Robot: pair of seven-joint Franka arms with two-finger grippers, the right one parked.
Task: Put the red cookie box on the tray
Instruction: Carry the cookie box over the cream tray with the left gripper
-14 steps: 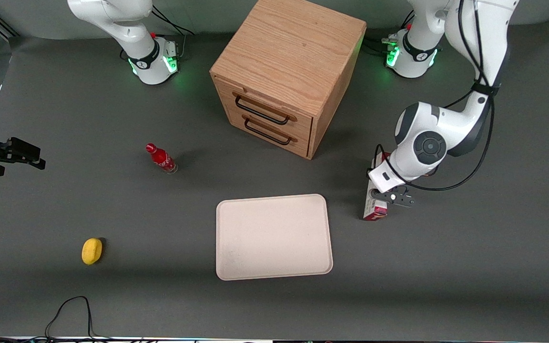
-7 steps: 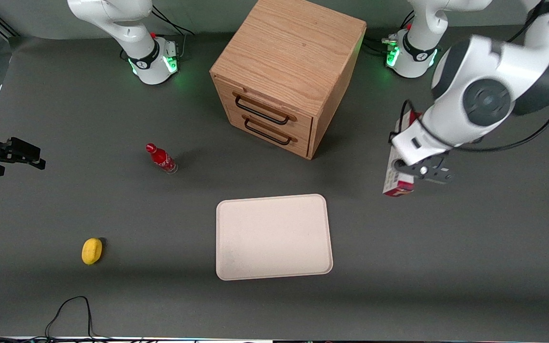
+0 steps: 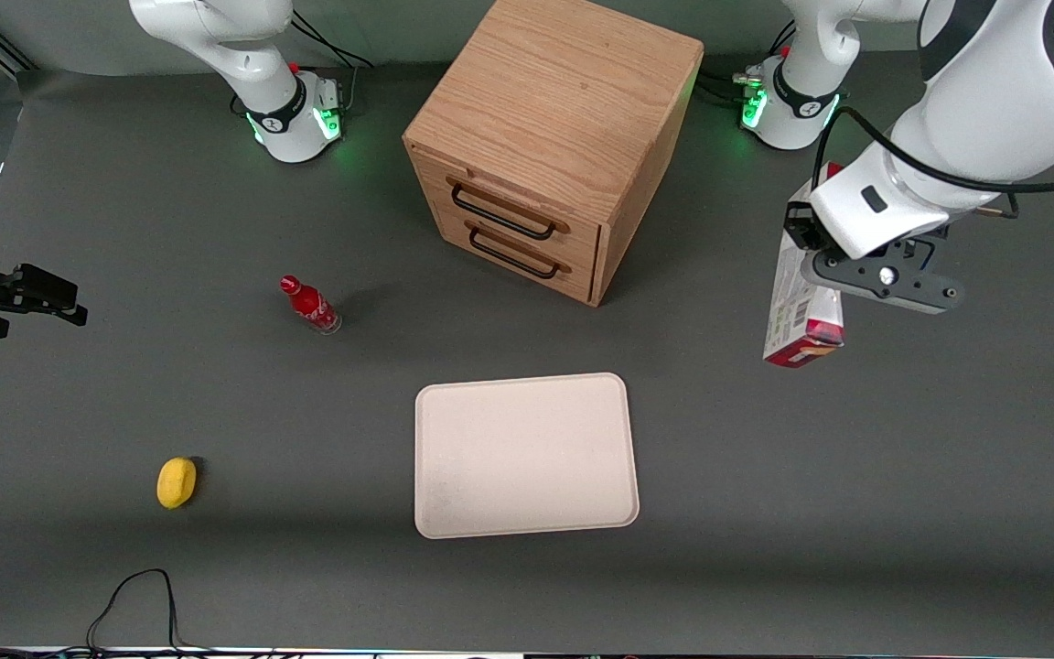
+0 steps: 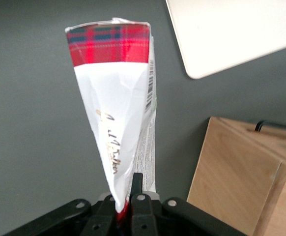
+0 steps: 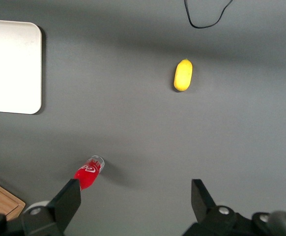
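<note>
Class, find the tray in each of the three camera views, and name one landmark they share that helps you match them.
Front view: tray on the table, nearer the camera than the cabinet.
Left wrist view: one tray corner, past the cookie box held in the tool.
Right wrist view: tray edge, near the bottle.
Shared landmark: the cabinet.

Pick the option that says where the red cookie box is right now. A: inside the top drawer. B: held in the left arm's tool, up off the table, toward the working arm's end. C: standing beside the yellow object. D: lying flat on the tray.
B: the tool is shut on the red cookie box, which hangs above the table, well to the side of the tray.
</note>
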